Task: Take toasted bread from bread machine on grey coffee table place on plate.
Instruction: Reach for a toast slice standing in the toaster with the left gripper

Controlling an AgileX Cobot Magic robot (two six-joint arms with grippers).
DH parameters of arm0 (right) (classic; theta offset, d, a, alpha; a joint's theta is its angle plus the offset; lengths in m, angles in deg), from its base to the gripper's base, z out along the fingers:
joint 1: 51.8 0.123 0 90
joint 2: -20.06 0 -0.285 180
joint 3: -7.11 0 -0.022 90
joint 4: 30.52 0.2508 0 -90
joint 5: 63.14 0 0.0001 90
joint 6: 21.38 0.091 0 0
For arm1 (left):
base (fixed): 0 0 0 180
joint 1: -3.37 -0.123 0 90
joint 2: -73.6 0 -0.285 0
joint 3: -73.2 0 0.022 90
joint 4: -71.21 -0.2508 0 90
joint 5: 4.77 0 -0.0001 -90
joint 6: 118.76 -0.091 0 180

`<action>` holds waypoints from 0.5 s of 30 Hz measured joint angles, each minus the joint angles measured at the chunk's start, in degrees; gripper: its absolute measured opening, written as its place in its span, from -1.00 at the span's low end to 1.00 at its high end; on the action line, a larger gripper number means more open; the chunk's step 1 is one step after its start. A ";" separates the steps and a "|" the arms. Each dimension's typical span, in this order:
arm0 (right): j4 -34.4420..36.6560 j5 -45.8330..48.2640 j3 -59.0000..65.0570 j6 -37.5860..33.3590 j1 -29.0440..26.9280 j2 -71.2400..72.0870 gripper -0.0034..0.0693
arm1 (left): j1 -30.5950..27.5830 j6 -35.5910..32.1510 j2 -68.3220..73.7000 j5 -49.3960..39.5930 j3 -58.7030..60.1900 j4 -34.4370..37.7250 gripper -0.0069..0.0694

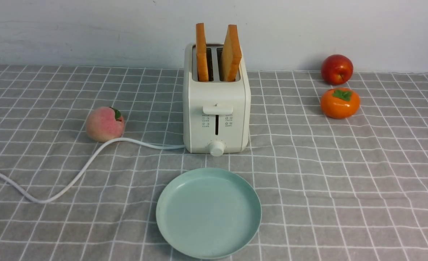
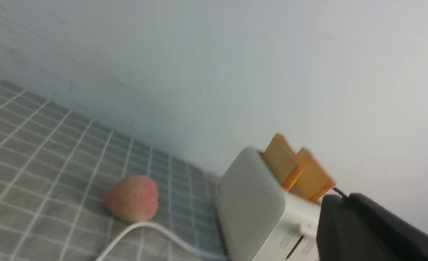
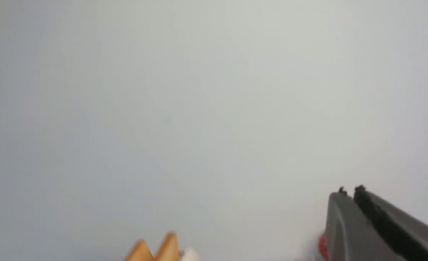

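The cream-white bread machine (image 1: 216, 105) stands mid-table on the grey coffee table (image 1: 344, 174). Two slices of toasted bread poke up from its slots, one on the left (image 1: 201, 50) and one on the right (image 1: 231, 52), which leans. The pale green plate (image 1: 208, 212) lies bare in front of it. Neither arm shows in the front view. In the left wrist view my left gripper (image 2: 340, 197) is shut on nothing, with the bread machine (image 2: 250, 206) and the toasted bread (image 2: 293, 170) beyond it. In the right wrist view my right gripper (image 3: 349, 191) is closing on nothing, facing the wall; toast corners (image 3: 156, 250) peek in.
A pink peach (image 1: 105, 124) lies left of the bread machine, with the white power cord (image 1: 72, 177) curling past it to the table's left edge. A red apple (image 1: 337, 69) and an orange persimmon (image 1: 340, 103) sit at the back right. A pale wall backs the table.
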 joint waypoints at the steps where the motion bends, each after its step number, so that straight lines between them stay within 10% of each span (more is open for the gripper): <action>1: -0.92 6.49 -4.66 0.00 0.00 -2.83 -0.92 | 0.00 -1.02 4.06 -4.90 -3.88 -0.34 -0.86; 7: -4.31 37.17 -22.85 -0.05 0.00 -23.07 -0.95 | 0.00 -12.58 29.57 -26.24 -23.76 2.87 -0.86; 15: -3.56 43.37 -25.75 -2.75 0.00 -29.88 -0.95 | 2.68 -37.54 56.57 -20.43 -41.76 23.10 -0.86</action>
